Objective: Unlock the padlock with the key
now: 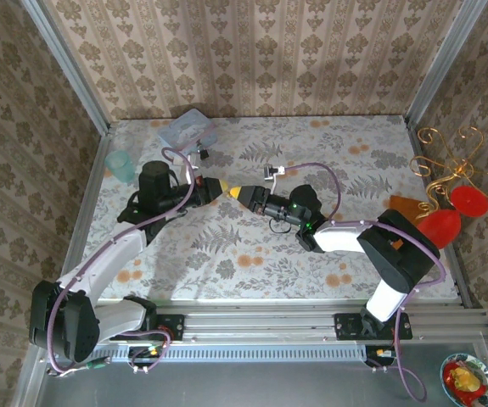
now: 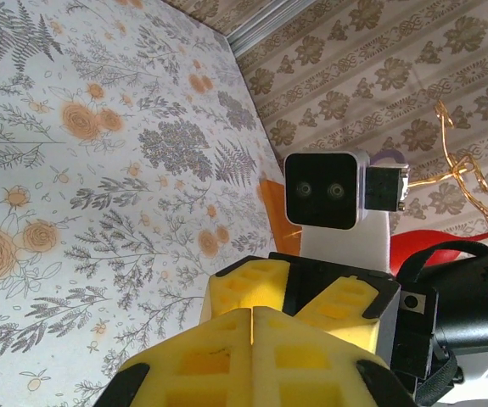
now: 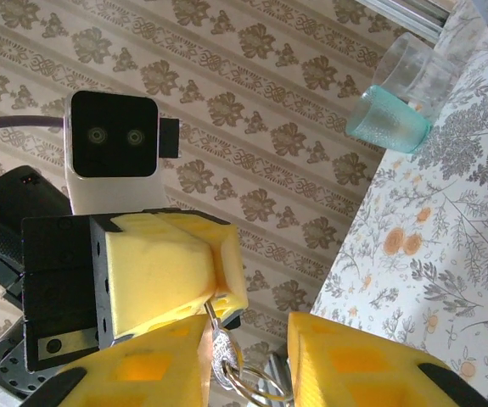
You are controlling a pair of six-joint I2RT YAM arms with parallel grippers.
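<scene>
Key point(image 3: 219, 349) upright in right wrist view, bow downward, beneath left hand point(image 1: 224, 187)

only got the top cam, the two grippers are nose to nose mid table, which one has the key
Observer: The left gripper has it. The right wrist view shows it shut on the key, with the key ring hanging off the key.
Operator: is the right one clamped on it too
Observer: No. The right gripper is open, and the key sits in the gap, close to one of its fingers.
Operator: left jaws fully closed?
Observer: In the left wrist view, the left gripper's two yellow fingers meet along a thin seam, with no gap.
</scene>
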